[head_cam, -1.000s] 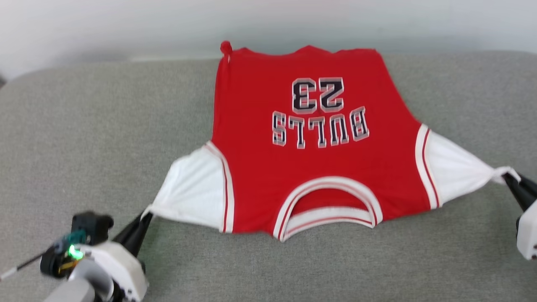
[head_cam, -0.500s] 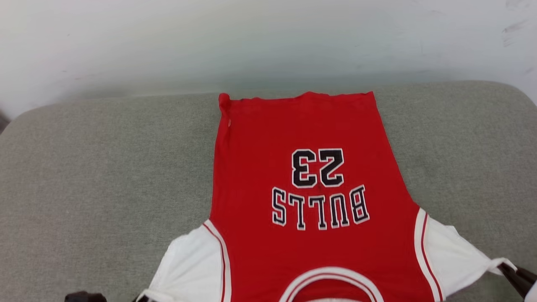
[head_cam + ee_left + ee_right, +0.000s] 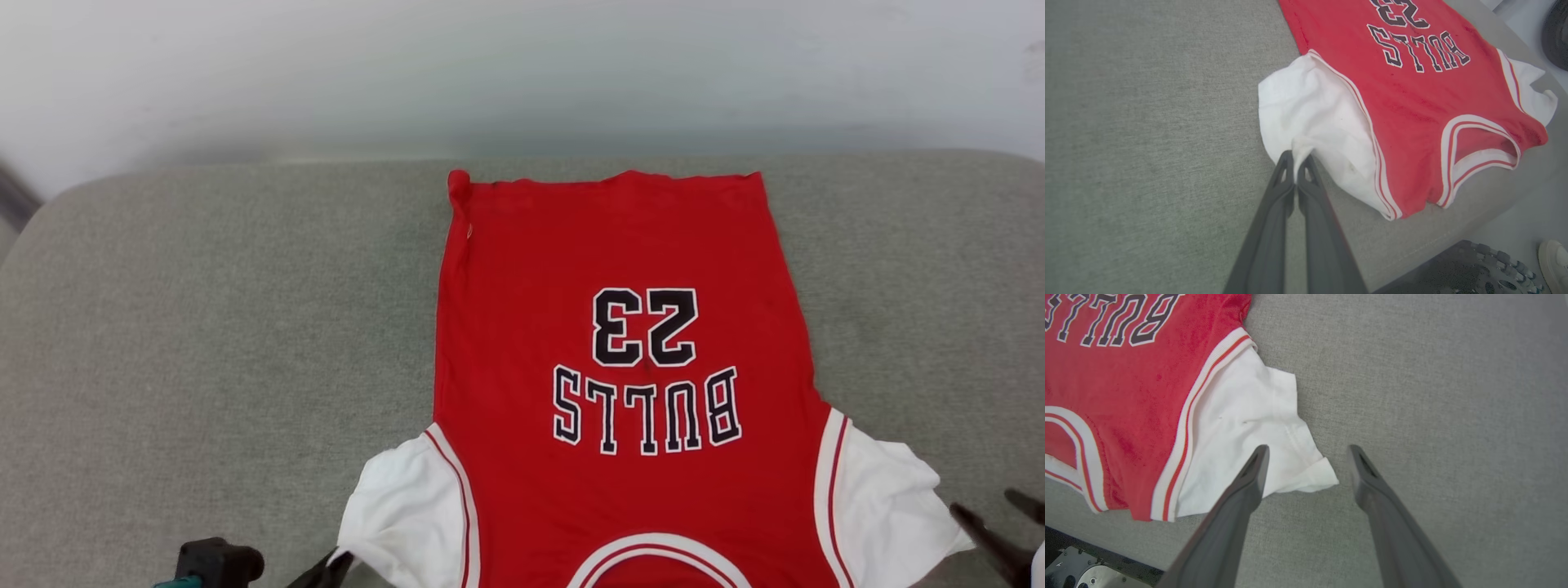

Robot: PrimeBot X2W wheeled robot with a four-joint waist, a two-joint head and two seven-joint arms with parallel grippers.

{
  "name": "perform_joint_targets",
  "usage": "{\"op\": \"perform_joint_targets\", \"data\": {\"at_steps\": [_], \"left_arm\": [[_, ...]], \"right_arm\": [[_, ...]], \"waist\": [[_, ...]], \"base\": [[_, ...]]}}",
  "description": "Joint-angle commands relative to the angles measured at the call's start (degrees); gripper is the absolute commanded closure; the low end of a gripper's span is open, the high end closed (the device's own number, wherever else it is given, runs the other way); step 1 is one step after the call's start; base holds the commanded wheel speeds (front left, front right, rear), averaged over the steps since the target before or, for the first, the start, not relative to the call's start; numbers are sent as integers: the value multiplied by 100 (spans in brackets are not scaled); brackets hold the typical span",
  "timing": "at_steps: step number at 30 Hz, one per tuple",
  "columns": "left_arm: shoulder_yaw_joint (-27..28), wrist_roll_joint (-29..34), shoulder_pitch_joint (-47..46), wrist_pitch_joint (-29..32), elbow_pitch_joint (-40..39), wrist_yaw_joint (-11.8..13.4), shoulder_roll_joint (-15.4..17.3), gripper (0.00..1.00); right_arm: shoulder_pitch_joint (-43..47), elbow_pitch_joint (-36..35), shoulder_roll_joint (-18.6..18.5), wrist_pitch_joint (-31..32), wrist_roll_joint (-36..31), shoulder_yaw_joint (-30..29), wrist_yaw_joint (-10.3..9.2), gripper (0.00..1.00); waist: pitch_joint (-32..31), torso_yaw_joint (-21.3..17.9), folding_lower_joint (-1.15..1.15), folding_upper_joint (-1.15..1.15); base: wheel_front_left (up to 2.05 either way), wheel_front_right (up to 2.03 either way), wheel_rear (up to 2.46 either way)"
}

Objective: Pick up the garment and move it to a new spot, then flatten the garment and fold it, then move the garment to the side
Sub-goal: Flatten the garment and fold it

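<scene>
The garment point(image 3: 620, 261), a red jersey with white sleeves and black characters, lies spread flat on the grey cushion point(image 3: 204, 327), its hem toward the wall and its collar toward me. My left gripper point(image 3: 1295, 163) is shut on the tip of the garment's point(image 3: 1412, 98) white sleeve; it shows dark at the bottom edge as the left gripper point(image 3: 331, 567). My right gripper point(image 3: 1308, 451) is open, its fingers straddling the loose corner of the other white sleeve on the garment point(image 3: 1126, 388) without pinching it. The right gripper point(image 3: 1000, 523) shows at the far lower right.
A pale wall point(image 3: 522, 73) rises behind the cushion's far edge. The cushion's near edge drops off to the robot's dark base point(image 3: 1457, 269), with a shoe point(image 3: 1553, 261) on the floor beside it. Bare cushion lies left and right of the garment.
The head camera tilted up, so the garment sits lower in view. My right gripper has opened and let go of the sleeve, which has slackened. The left gripper still holds its sleeve.
</scene>
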Motion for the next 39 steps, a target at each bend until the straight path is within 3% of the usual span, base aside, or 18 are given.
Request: {"op": "perform_joint_targets", "data": {"at_steps": [1, 9, 18, 21, 30, 39], "left_arm": [[36, -57, -72, 93, -215, -9, 47, 100], [44, 115, -365, 596, -1459, 151, 397, 100], [-238, 484, -891, 988, -2278, 74, 203, 100], [-322, 601, -1054, 1065, -2437, 41, 100, 100], [-531, 876, -1457, 1214, -2796, -110, -146, 100], [-632, 883, -1634, 1113, -2633, -249, -385, 100]], "right_arm": [[-157, -196, -30, 221, 21, -162, -4, 0], [-1226, -1229, 405, 2080, 162, -1223, -4, 0], [-3525, -731, 787, 4107, -644, -1716, -4, 0], [-4241, -319, 879, 4513, -1057, -1857, -4, 0], [-5774, 546, 676, 5308, -2114, -2094, -4, 0], [-6106, 872, 704, 5598, -2650, -2165, -4, 0]], "waist": [[173, 138, 1, 0], [1025, 683, 1, 0], [2097, 1507, 1, 0], [2373, 1765, 1, 0], [3058, 2359, 1, 0], [3285, 2628, 1, 0]], "base": [[0, 0, 0], [0, 0, 0], [0, 0, 0], [0, 0, 0], [0, 0, 0], [0, 0, 0]]}}
